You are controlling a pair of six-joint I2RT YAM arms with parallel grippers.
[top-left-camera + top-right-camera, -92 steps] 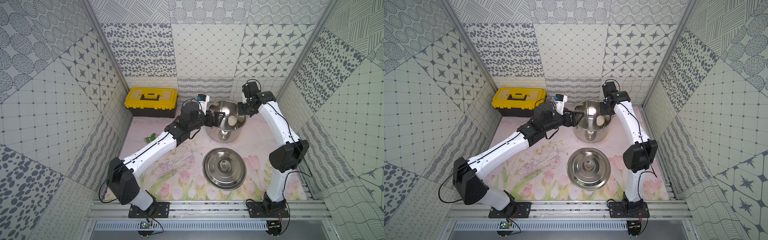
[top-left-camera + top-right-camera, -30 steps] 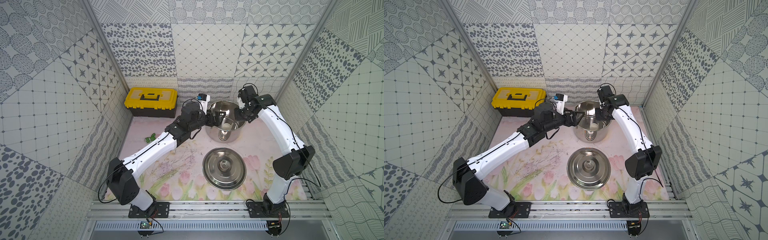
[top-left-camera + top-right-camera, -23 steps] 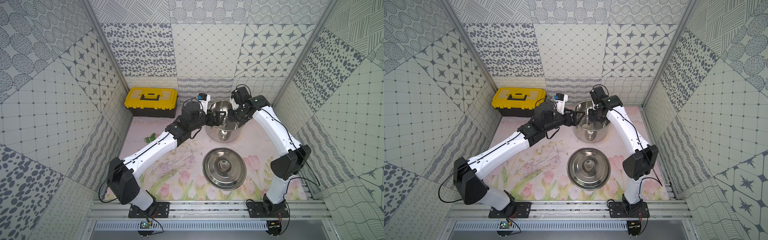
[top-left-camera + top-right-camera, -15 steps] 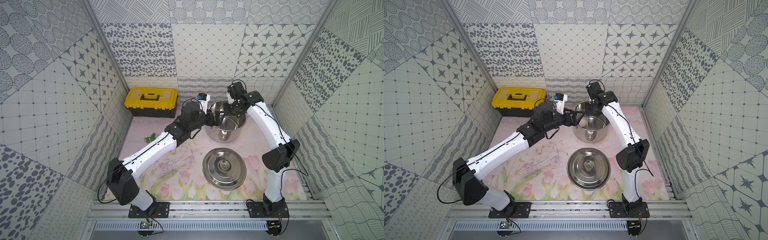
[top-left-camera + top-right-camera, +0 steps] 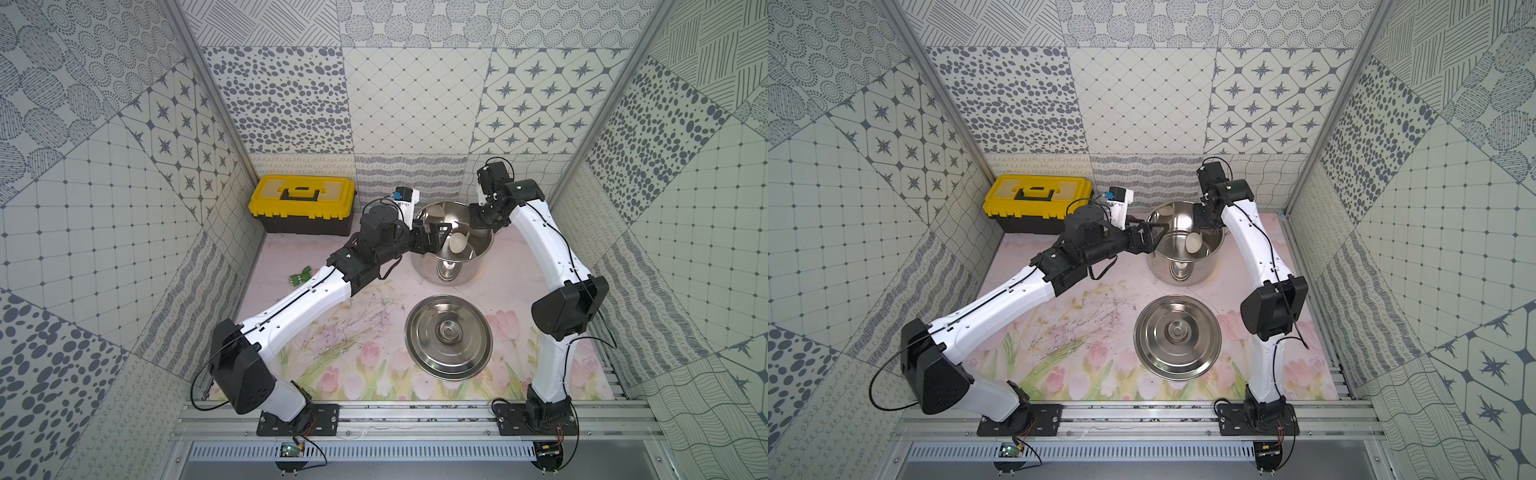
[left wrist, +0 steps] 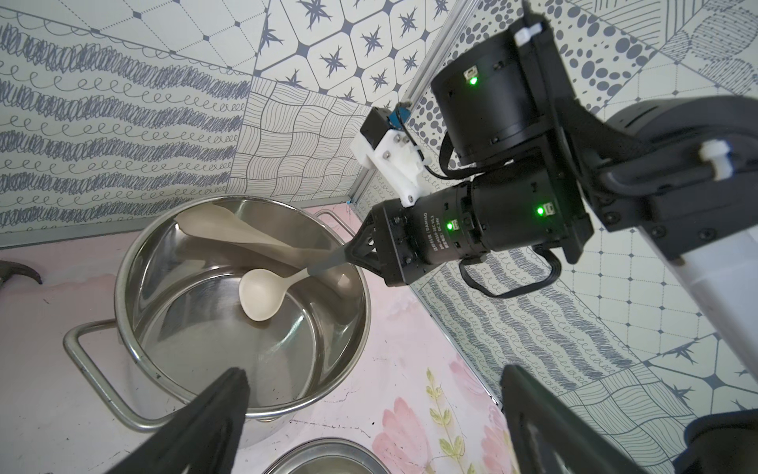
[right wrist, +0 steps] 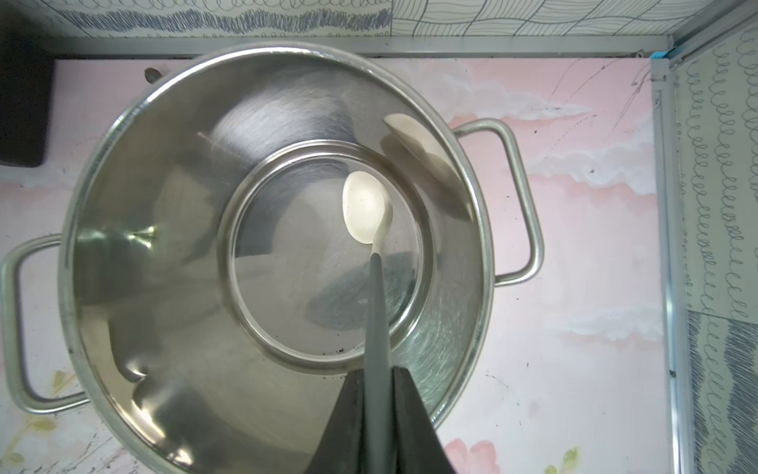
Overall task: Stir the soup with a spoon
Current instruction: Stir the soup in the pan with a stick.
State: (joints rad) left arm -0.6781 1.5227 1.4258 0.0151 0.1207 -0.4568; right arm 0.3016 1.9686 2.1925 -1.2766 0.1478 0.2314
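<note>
The spoon (image 7: 376, 283) sits steeply tilted inside the stockpot (image 7: 123, 254) at the back of the mat (image 5: 316, 357); its long axis runs from the right gripper (image 7: 379, 371) above the far right rim down toward the pot's floor, bowl end lowest and just off centre; cream-white oval bowl and neck, slim dark grey handle; right gripper's clamped tight on that handle; left gripper (image 6: 371, 375) hangs by the pot's left rim, jaws spread wide, holding nothing.

Yellow toolbox (image 5: 302, 203) with black base and black handle, lid closed, set against the back wall on the left side. Round steel lid (image 5: 449, 337) flat on the floral mat (image 5: 332, 357), toward the front rail. Small green item (image 5: 300, 276) on the mat near the left wall, kind not discernible.
</note>
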